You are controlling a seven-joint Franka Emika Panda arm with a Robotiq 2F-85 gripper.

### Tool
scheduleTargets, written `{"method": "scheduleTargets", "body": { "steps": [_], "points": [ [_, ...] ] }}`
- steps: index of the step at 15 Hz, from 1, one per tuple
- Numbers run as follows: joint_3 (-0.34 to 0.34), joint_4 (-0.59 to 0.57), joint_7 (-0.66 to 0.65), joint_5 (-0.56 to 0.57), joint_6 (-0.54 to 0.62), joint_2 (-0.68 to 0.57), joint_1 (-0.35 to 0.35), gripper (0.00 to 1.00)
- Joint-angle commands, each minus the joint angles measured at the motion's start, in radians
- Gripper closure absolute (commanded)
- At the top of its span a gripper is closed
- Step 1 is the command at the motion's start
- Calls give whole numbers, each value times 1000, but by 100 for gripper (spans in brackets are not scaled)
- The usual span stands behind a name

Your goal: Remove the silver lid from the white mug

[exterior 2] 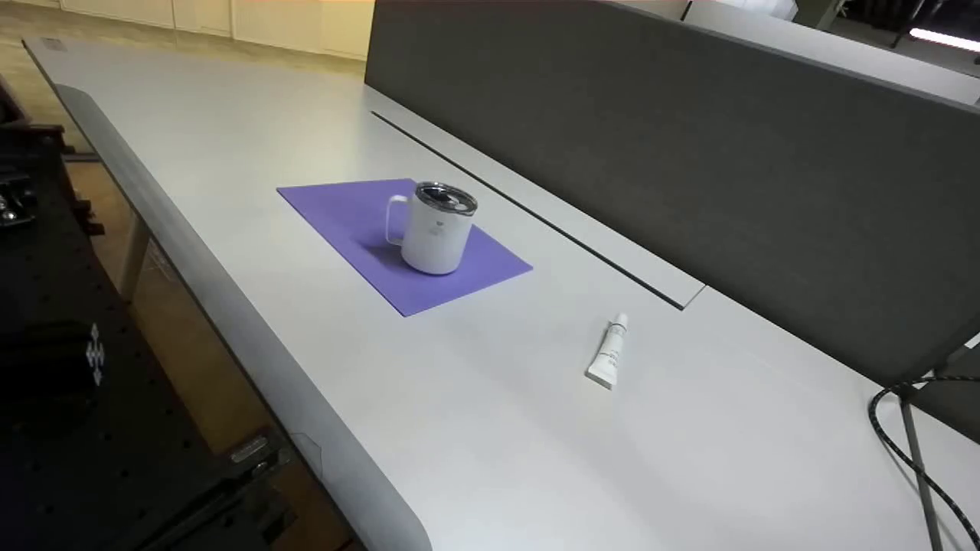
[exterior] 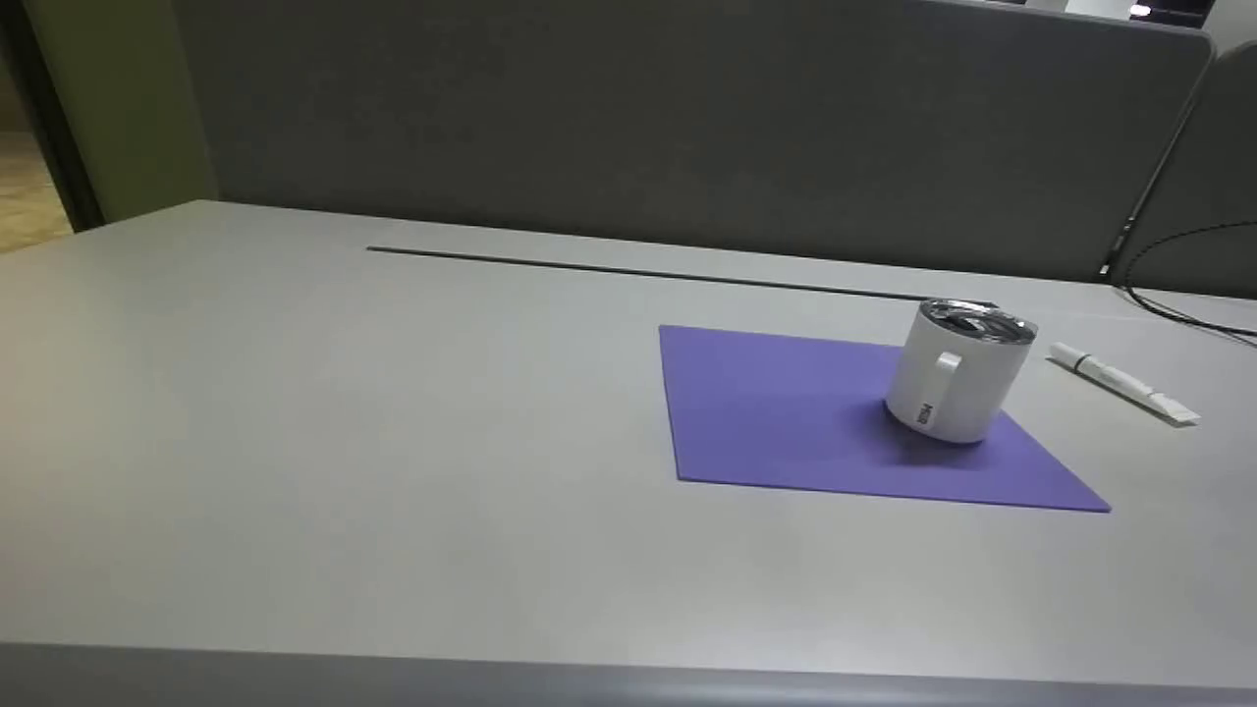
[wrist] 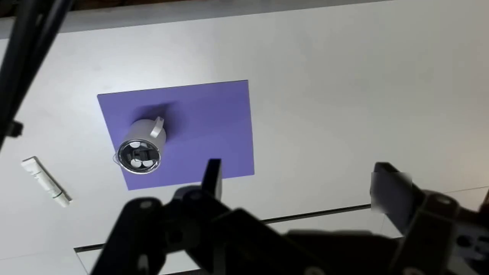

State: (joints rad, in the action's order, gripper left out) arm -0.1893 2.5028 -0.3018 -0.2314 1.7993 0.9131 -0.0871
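Observation:
The white mug point(exterior: 985, 385) stands upright on a purple mat in both exterior views point(exterior 2: 433, 243). It also shows in the wrist view point(wrist: 142, 130), with its handle toward the upper right. The silver lid point(exterior: 977, 322) sits on the mug's rim, shiny with a dark middle, and shows too in an exterior view point(exterior 2: 446, 198) and in the wrist view point(wrist: 138, 157). My gripper point(wrist: 299, 168) is wide open with nothing between its fingers. In the wrist view it is above the table, with the mug to its left and apart from it. The exterior views do not show it.
The purple mat point(exterior: 766, 412) lies flat on the pale table point(exterior: 344, 471). A white tube point(exterior 2: 609, 352) lies near the mat. A dark slot point(exterior 2: 536, 219) runs along the table before a grey partition point(exterior 2: 689, 153). A black cable point(exterior 2: 945, 501) hangs by it.

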Motion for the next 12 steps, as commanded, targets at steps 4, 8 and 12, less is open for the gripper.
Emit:
{"method": "scheduleTargets", "body": {
  "steps": [4,8,12],
  "points": [
    [19,56,51,27,119,-47,45,0],
    [71,128,124,76,332,-187,105,40],
    [144,119,235,140,491,-377,133,68]
  ]
}}
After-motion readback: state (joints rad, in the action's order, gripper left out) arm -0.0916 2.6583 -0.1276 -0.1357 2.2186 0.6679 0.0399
